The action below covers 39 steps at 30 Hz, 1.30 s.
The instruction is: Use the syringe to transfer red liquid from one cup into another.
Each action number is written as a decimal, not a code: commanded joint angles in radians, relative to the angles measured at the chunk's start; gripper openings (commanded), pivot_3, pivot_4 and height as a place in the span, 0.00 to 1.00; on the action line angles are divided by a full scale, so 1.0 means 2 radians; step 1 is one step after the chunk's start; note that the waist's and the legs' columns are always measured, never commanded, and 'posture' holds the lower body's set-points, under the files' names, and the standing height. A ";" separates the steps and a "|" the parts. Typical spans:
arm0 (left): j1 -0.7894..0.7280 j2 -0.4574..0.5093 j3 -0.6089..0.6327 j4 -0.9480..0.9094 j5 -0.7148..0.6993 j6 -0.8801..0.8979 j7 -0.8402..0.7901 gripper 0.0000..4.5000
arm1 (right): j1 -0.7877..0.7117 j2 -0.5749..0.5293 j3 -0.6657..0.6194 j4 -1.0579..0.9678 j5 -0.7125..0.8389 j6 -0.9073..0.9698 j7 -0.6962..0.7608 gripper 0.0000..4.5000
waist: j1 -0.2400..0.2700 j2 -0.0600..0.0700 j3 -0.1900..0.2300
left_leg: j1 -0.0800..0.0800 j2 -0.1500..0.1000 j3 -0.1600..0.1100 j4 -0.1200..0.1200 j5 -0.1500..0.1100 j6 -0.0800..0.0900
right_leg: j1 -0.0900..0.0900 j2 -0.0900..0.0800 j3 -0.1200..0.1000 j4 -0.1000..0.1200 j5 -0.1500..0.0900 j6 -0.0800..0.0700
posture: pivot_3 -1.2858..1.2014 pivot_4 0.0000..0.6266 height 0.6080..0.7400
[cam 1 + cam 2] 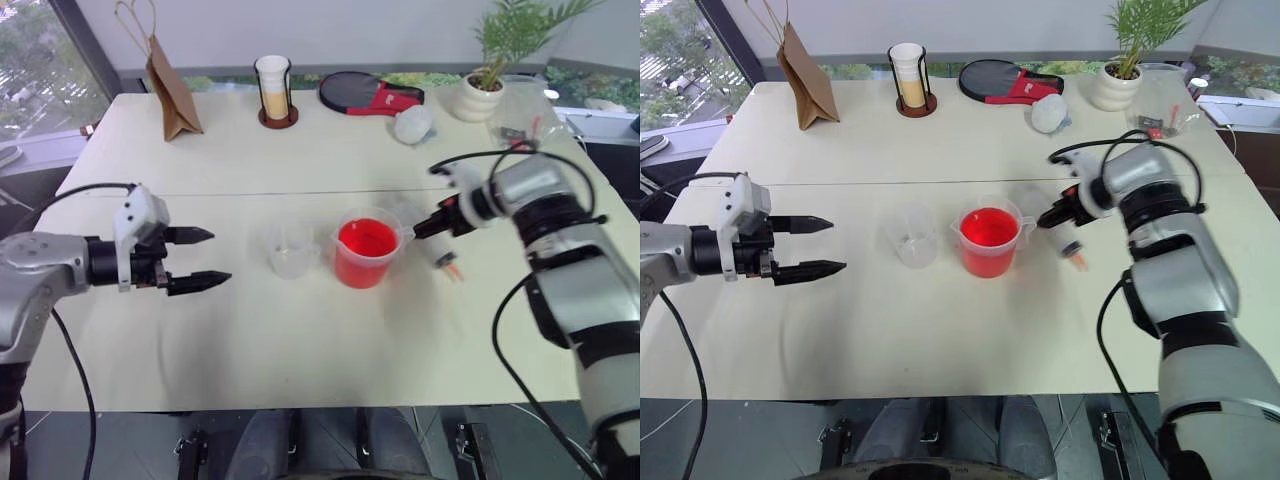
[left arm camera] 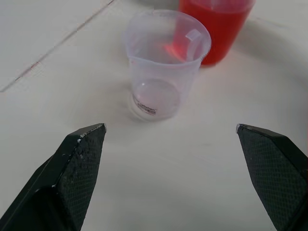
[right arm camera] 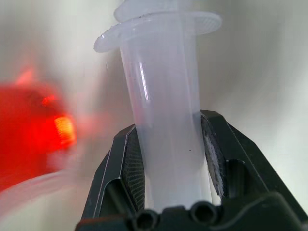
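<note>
The wider clear cup (image 1: 365, 252) stands mid-table, holding red liquid (image 1: 366, 241). Just left of it is the smaller clear cup (image 1: 291, 249), which looks empty. My right gripper (image 1: 428, 226) is just right of the wider cup and shut on the barrel of the syringe (image 1: 443, 256). The syringe's orange tip points toward the front right, close to the tabletop. The right wrist view shows the clear syringe barrel (image 3: 163, 144) clamped between the pads. My left gripper (image 1: 220, 257) hovers open left of the smaller cup (image 2: 163, 62), its fingers (image 2: 77, 163) wide apart and aimed at it.
Along the back edge of the table (image 1: 300, 340) are a brown paper bag (image 1: 172, 90), a tall white cup in a black holder (image 1: 274, 90), a black-and-red paddle (image 1: 365, 95), a white crumpled object (image 1: 412, 123), a potted plant (image 1: 480, 95) and a clear bag (image 1: 520, 125).
</note>
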 commanded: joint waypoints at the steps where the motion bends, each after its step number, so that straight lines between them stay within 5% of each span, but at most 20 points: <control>1: -0.053 -0.018 -0.015 0.042 0.010 -0.021 -0.009 1.00 | -0.004 -0.028 -0.114 -0.076 0.038 -0.123 -0.071 0.30 | -0.002 0.000 0.000 | 0.000 0.000 0.000 0.000 0.000 0.000 | 0.000 0.000 0.000 0.000 0.000 0.000 | 0.52 0.24 1.00; 6: -0.129 -0.044 -0.055 0.112 0.043 -0.054 -0.030 1.00 | 0.065 0.018 -0.246 -0.260 0.115 -0.227 -0.148 0.30 | -0.015 0.000 0.000 | 0.001 0.002 0.002 -0.001 0.001 -0.001 | -0.001 0.002 0.000 0.001 0.000 0.000 | 0.52 0.24 1.00; 9: -0.171 -0.057 -0.076 0.147 0.059 -0.072 -0.049 1.00 | 0.089 0.072 -0.297 -0.368 0.198 -0.177 -0.168 0.30 | -0.020 0.000 0.000 | 0.001 0.003 0.002 -0.001 0.001 0.000 | -0.001 0.004 0.000 0.002 0.000 0.000 | 0.52 0.24 1.00; 15: -0.263 -0.077 -0.089 0.218 0.071 -0.086 -0.088 1.00 | 0.182 0.139 -0.297 -0.578 0.352 -0.067 -0.176 0.30 | -0.012 -0.001 0.000 | 0.001 0.003 0.001 0.000 0.000 0.000 | 0.000 0.004 0.000 0.004 0.000 0.000 | 0.52 0.24 1.00; 18: -0.309 -0.080 -0.091 0.245 0.078 -0.096 -0.110 1.00 | 0.264 0.146 -0.266 -0.655 0.359 -0.072 -0.176 0.30 | -0.004 -0.002 0.000 | 0.000 0.003 -0.001 0.002 -0.001 0.002 | 0.001 0.005 0.000 0.004 0.000 0.000 | 0.52 0.24 1.00; 27: -0.365 -0.136 -0.087 0.225 0.069 -0.105 -0.111 1.00 | 0.348 0.169 -0.208 -0.674 0.296 -0.166 -0.202 0.30 | -0.004 -0.002 0.000 | 0.000 0.002 -0.002 0.006 -0.001 0.003 | 0.004 0.005 0.001 0.002 0.000 0.001 | 0.52 0.24 1.00; 39: -0.454 -0.249 -0.084 0.390 0.119 -0.251 -0.080 1.00 | 0.383 0.161 -0.182 -0.647 0.262 -0.216 -0.187 0.30 | -0.007 -0.002 0.000 | 0.000 0.002 -0.002 0.007 -0.001 0.003 | 0.003 0.006 0.001 0.003 0.000 0.001 | 0.52 0.24 1.00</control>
